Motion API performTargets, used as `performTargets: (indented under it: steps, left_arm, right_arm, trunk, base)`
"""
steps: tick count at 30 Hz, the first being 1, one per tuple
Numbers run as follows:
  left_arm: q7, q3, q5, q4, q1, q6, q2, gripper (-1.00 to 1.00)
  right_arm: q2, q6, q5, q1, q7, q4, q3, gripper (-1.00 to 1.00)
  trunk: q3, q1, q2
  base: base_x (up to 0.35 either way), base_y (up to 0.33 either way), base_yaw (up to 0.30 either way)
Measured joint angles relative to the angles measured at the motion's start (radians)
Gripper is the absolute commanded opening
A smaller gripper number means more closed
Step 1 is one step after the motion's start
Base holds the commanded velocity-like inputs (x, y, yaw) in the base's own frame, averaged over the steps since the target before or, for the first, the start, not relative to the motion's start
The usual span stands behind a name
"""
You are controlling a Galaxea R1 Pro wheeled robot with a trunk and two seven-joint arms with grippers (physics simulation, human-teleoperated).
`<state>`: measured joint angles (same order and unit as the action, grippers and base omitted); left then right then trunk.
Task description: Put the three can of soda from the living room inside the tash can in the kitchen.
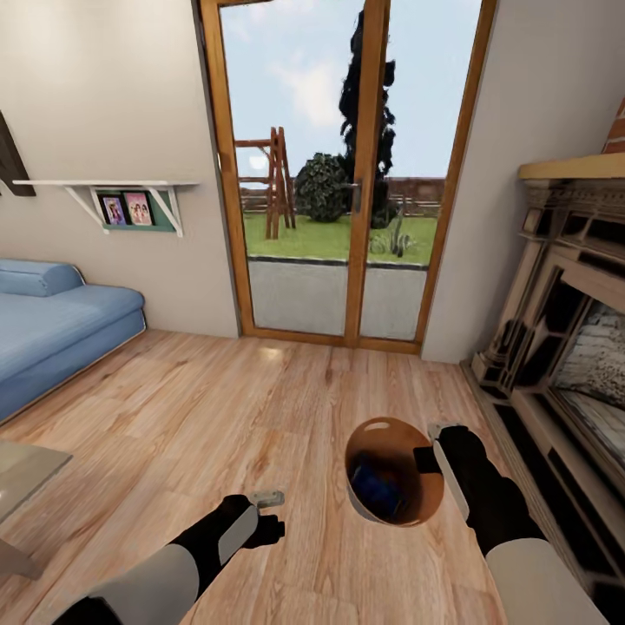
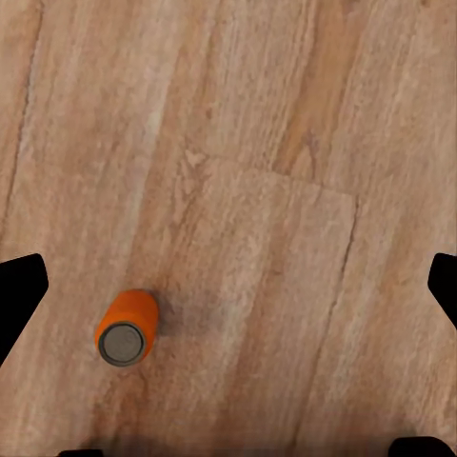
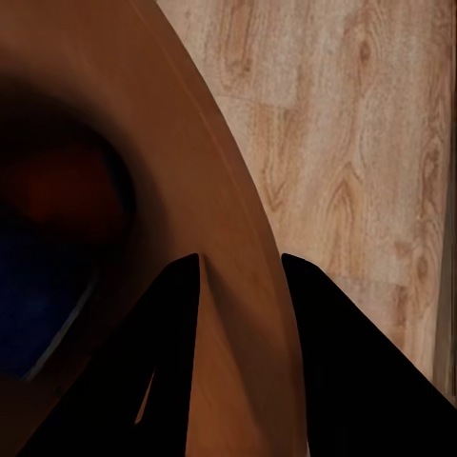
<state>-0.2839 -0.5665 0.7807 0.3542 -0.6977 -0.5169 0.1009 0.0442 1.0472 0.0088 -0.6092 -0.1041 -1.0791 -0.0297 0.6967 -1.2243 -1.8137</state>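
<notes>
Right claw (image 3: 238, 276) pinches the tash can (image 1: 392, 471) rim; left claw (image 2: 228, 286) spread above the orange can (image 2: 127, 327), sofa (image 1: 52, 325) aside.

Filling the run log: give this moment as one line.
room: living room | right tool: shut on trash can rim | in can: blue soda can | left tool: open over orange soda can on floor

Orange-brown plank floor (image 2: 286, 143) under 1 upright orange soda can (image 2: 127, 327).
</notes>
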Motion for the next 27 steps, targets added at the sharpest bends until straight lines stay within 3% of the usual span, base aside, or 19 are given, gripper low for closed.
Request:
performTargets:
  steps: [15,27]
  left_arm:
    - [0.026,0.002,0.004,-0.029,0.028,0.011,-0.004,1.00]
    - [0.093,0.004,0.005,-0.056,0.029,0.017,-0.011,1.00]
  right_arm:
    - [0.000,0.000,0.004,0.000,0.000,-0.001,-0.002,-1.00]
    - [-0.010,0.000,0.003,0.002,0.000,-0.002,-0.006,-1.00]
  trunk:
    - [0.047,-0.058,-0.105]
    - [0.085,-0.104,-0.189]
  base:
    - [0.000,0.000,0.000]
    - [0.000,0.000,0.016]
